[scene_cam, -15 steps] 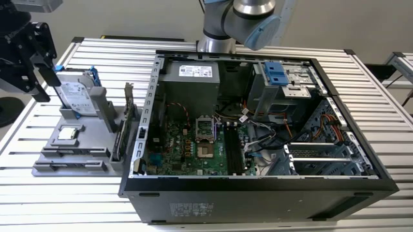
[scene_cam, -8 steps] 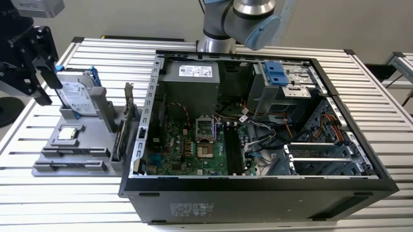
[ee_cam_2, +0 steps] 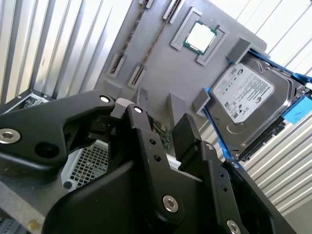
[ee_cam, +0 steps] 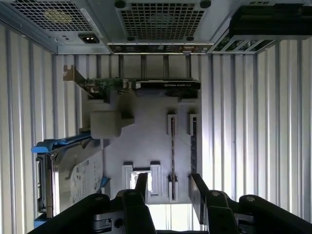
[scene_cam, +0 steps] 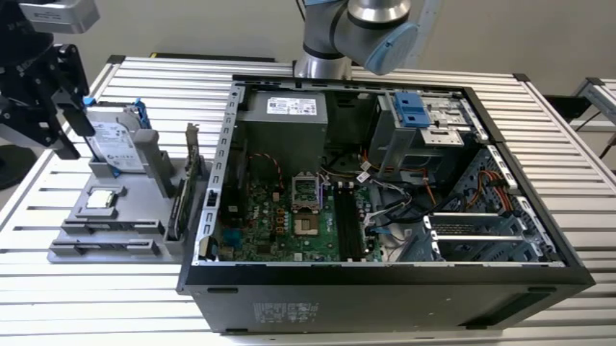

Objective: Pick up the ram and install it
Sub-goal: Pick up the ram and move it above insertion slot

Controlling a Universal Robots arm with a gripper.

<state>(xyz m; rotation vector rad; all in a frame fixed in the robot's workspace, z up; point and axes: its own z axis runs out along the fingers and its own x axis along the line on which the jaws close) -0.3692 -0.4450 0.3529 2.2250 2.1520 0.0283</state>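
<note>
In the exterior view, the tool [scene_cam: 69,130] hung above a gray tray [scene_cam: 72,238] on the worktop [scene_cam: 106,303], well apart from the open computer case [scene_cam: 385,295].

In the first wrist view, its jaws stood apart and empty. The ram [ee_cam: 172,156] sat on edge in the tray, below the gap.

The second wrist view showed the same ram [ee_cam_2: 153,46] not yet lifted. By my reckoning, picking up and installing were both left to do.

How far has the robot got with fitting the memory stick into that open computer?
Nothing looks finished yet. The long, narrow, dark ram stick stands on edge in the grey plastic parts holder, outside the black open computer case. In hand: the black gripper hangs open and empty over the holder, near that stick. Left: both the pick-up and the fitting into the case.
</note>
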